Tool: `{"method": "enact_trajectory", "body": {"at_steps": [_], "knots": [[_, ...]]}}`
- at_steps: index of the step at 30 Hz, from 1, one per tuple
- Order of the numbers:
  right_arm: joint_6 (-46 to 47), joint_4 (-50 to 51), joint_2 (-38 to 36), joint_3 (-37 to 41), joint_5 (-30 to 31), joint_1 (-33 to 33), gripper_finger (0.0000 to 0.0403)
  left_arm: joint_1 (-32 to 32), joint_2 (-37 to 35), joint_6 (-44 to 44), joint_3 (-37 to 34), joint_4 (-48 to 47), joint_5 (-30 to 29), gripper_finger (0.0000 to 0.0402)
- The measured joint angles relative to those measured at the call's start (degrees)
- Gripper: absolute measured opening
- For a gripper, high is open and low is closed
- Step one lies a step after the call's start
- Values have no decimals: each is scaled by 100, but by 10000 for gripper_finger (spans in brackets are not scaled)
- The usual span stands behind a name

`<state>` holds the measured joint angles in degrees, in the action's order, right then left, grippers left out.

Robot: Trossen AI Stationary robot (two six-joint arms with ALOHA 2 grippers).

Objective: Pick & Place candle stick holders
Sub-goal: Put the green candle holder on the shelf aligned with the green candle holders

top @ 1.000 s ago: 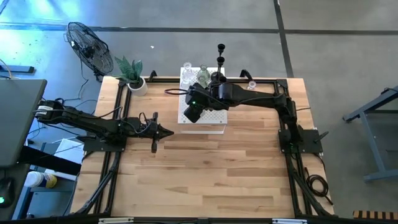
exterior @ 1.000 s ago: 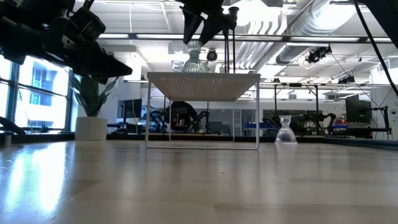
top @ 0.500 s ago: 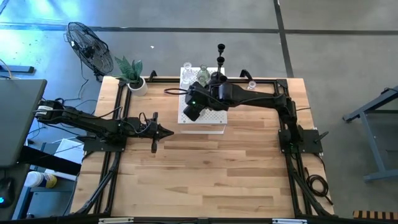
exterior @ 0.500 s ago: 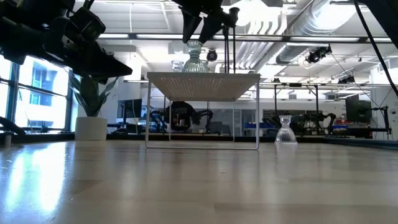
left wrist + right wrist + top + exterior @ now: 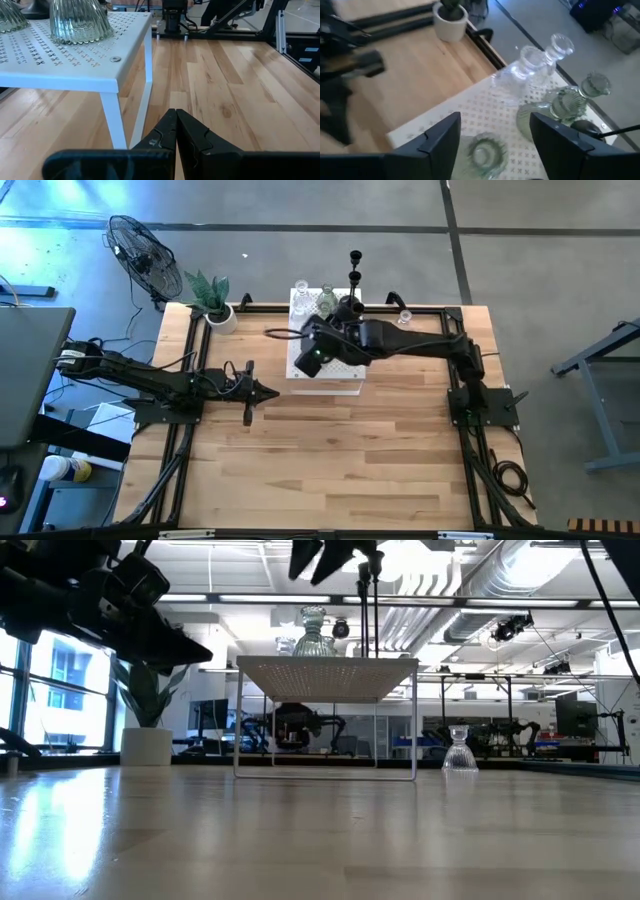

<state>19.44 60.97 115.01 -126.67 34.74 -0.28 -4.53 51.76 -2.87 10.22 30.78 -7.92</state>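
Across the back middle of the wooden table (image 5: pixel 330 470) stands the white perforated stand (image 5: pixel 345 380), and the candle stick holders crowd its top and far edge: clear and greenish glass ones (image 5: pixel 555 107) and 2 black knobbed stems (image 5: pixel 355 265) rising behind it. 1 more glass holder (image 5: pixel 458 750) sits alone on the tabletop, well apart to the right side of the stand.

Directly over the stand hovers the right gripper (image 5: pixel 492 137), its fingers spread wide and pinching nothing. Between them, just below, lies a ribbed greenish glass holder (image 5: pixel 484 155), upright, its long axis vertical, so a straight descent looks like the move that would bracket it. Neighbouring glass holders stand near on the far side, so room there is tight; the side toward the plant pot (image 5: pixel 450 20) is bare perforated top.

Left of the stand, the left gripper (image 5: pixel 176 131) waits low over the wood with fingers pressed together, level with the stand's leg and clearly the farther arm from the holders. Open tabletop fills the whole near half for setting pieces down.
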Motion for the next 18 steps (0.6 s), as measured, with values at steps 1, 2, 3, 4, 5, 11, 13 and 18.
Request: {"method": "enact_trajectory", "body": {"at_steps": [1, 2, 3, 4, 5, 11, 13, 18], "knots": [[-4, -11, -39, 0, 13, 75, 222, -1, 1, 0, 0, -22, 0, 1], [-31, -11, -76, 0, 68, 173, 211, 1, 1, 2, 0, -53, -8, 1], [-56, 23, -107, 0, 144, 286, 198, -1, 1, 8, 0, -73, -13, 1], [-101, 64, -119, 0, 227, 413, 182, -1, 1, 31, 0, -84, -24, 1], [-163, 103, -124, -1, 311, 551, 164, -1, 1, 66, 0, -90, -40, 1], [-31, 346, -154, 484, 463, 1528, 37, -1, -1, 94, 0, -96, -57, 1], [107, 9, -190, 1092, 545, 1783, 10, -1, 1, 94, 0, -94, -58, 1], [-67, -2361, -332, 2767, 410, 1865, 19, -1, 1, 26, 0, -54, -55, 1]]}}
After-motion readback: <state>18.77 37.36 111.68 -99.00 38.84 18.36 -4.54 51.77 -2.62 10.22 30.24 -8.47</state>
